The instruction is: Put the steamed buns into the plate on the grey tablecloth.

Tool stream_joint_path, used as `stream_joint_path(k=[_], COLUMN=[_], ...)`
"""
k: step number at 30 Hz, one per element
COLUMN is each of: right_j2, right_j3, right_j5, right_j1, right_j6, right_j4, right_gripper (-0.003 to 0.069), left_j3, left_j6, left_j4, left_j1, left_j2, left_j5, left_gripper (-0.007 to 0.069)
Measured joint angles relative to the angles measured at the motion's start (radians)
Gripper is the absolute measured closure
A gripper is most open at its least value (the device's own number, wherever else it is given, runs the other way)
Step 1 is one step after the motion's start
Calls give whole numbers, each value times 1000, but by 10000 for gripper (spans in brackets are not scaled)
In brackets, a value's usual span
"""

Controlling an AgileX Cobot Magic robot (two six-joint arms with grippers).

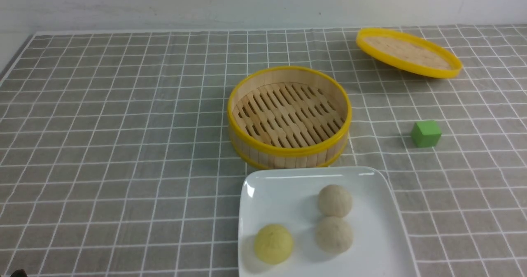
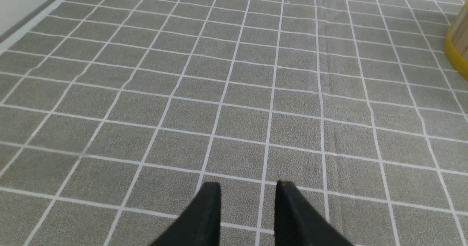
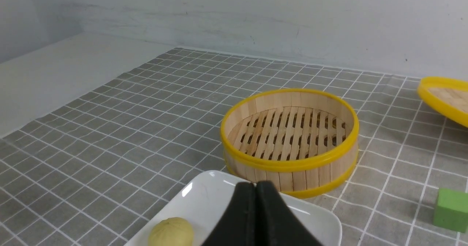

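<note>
Two pale beige steamed buns [image 1: 334, 200] [image 1: 334, 234] lie one behind the other in the white plate [image 1: 280, 190] on the grey tablecloth [image 1: 123, 145], at the near centre. A yellow bun [image 1: 273, 243] lies in the plate too and also shows in the right wrist view [image 3: 171, 232]. My right gripper [image 3: 256, 184] is shut and empty, held above the plate [image 3: 204, 195], and it hides the beige buns in that view. My left gripper [image 2: 248, 187] is open and empty over bare cloth [image 2: 234, 92]. Only the tip of my left gripper shows in the front view, at the near left corner.
An empty bamboo steamer [image 1: 289, 116] with a yellow rim stands just behind the plate. Its round lid [image 1: 407, 52] lies tilted at the back right. A green cube [image 1: 426, 133] sits to the right of the steamer. A white wall bounds the far edge.
</note>
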Motion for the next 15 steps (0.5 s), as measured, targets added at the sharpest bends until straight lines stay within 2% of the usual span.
stream_joint_path(k=[15], right_j2=[-22], right_j3=[23], right_j5=[-1], right_j1=[-1], right_j6=[-1], right_j4=[1], right_gripper=[657], left_j3=[1], left_j6=[0], left_j4=[0], left_j1=[0], left_j2=[0], left_j5=[0], left_gripper=[384])
